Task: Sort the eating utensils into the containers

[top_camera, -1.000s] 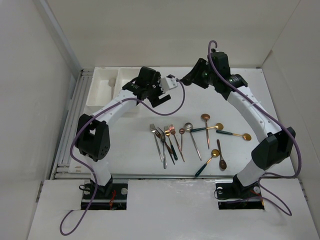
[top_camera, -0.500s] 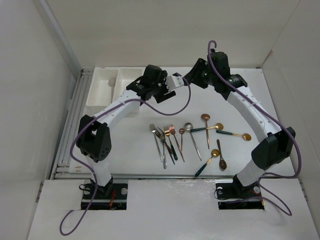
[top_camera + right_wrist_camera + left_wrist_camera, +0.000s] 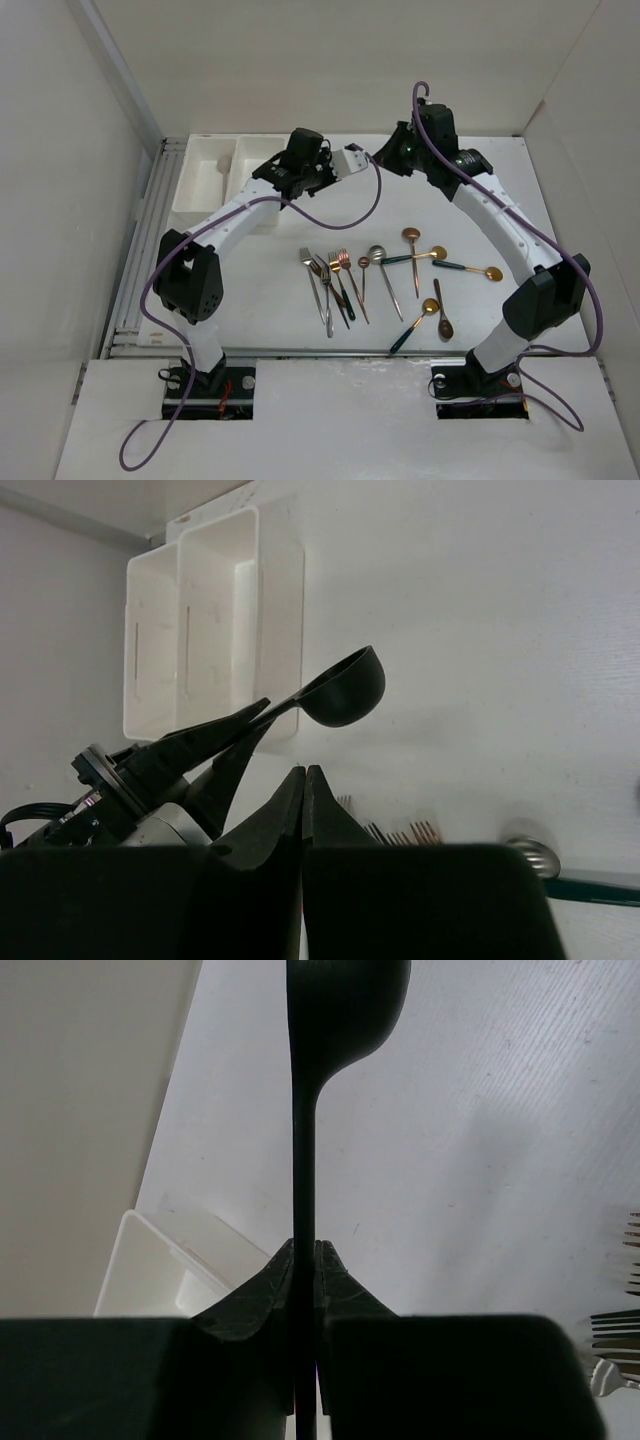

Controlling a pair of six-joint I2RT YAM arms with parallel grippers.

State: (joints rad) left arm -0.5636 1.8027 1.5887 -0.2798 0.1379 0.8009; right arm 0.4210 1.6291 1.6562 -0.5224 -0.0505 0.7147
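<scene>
Spoon clamped by its handle in our left gripper, right of the containers. Right gripper pressed closed, empty. We advise aligning it lengthwise with a bin before release.

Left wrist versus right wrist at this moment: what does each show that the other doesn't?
Only left wrist: the black spoon seen edge-on from behind the grip, its handle clamped in the left hand. Only right wrist: both bins side by side, the right hand shut on nothing, and a silver spoon bowl. Both: the black spoon held by the left hand, at least part of the bins, and fork tines.
</scene>
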